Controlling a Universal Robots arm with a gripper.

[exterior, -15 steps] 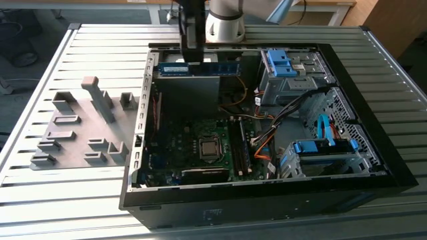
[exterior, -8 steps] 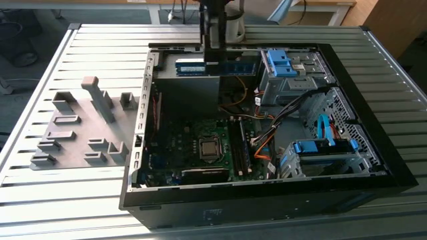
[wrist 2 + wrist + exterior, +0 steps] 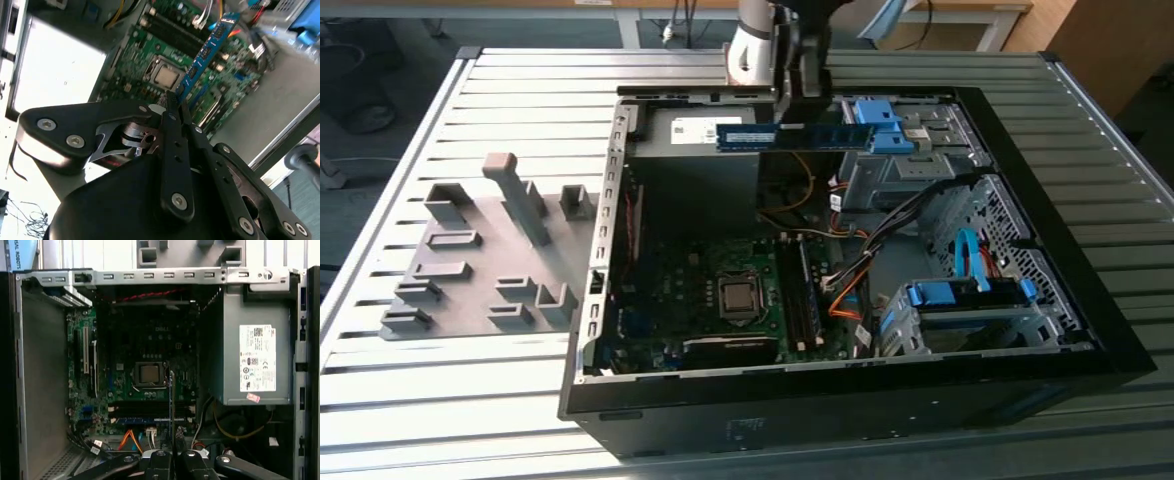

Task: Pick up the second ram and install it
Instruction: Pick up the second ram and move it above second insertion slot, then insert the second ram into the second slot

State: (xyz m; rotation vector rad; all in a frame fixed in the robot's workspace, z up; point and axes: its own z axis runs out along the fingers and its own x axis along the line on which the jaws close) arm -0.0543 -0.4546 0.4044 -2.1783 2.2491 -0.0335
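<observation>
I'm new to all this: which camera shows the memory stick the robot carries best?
Exterior view: the ram stick hangs side-on, full length, above the case. The second wrist view shows it foreshortened; the first wrist view, edge-on.

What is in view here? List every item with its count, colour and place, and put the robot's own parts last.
second ram: one, blue with black chips, held in the air above the open case
PC case: one, black, lying open on the table
motherboard: one, green, on the case floor
processor socket: one, silver, mid-motherboard
power supply: one, grey with a white label, in a corner of the case
drive caddies: two, blue, at the exterior view's right inside the case
holder plate: one, grey with upright blocks, on the table at the exterior view's left of the case
table: one, grey slatted metal, under everything
gripper: one, black, shut on the second ram
</observation>
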